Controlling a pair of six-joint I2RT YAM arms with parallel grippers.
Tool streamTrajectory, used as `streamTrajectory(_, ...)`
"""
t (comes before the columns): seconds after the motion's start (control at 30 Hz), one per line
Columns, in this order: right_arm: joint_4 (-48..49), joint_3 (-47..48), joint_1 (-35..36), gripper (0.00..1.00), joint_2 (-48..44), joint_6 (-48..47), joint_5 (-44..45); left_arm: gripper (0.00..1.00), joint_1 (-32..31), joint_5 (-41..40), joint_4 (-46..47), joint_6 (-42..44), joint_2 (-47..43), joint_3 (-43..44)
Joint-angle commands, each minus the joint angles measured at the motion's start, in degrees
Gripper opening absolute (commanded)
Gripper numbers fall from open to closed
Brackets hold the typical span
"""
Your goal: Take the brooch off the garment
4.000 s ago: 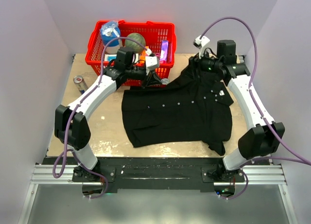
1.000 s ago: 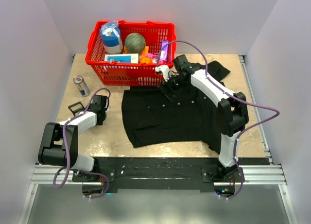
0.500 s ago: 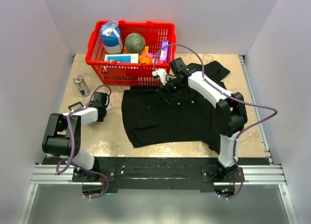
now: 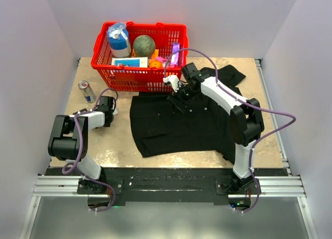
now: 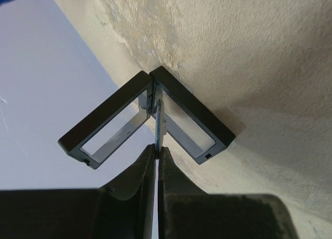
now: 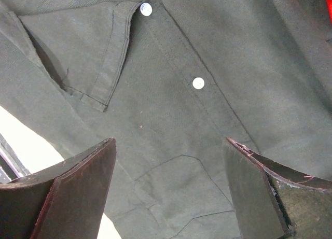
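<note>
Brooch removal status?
Done: the brooch is off the shirt; it shows edge-on in the left wrist view. In hand: the right gripper hangs open over the shirt, only buttons under it; the left gripper is shut on the brooch, at a black frame at the table's left. Left: set the brooch down, let go of it.

The garment [image 6: 171,120] is matt black woven cloth with stitched seams, and its buttons [image 6: 198,83] are glossy white. The tabletop [image 5: 249,52] is rough, mottled beige and flaking in patches. The black frame [image 5: 194,108] looks like smooth, hard plastic. The basket [image 4: 135,79] is shiny red plastic lattice. The can [image 4: 86,91] gleams metallic.
</note>
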Motion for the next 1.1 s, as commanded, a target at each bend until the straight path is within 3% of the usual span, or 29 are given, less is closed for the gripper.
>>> streamTrajectory(0.0, 1.09, -0.16, 0.09, 0.86, -1.15, -1.07, 0.75, 0.0, 0.91, -0.19, 2.9, 1.53, 0.29, 2.14)
streamTrajectory(1.07, 1.62, -0.6, 0.09, 0.87, -0.71, -1.42, 0.74, 0.0, 1.18, 1.75, -6.33, -2.6, 3.19, 5.39)
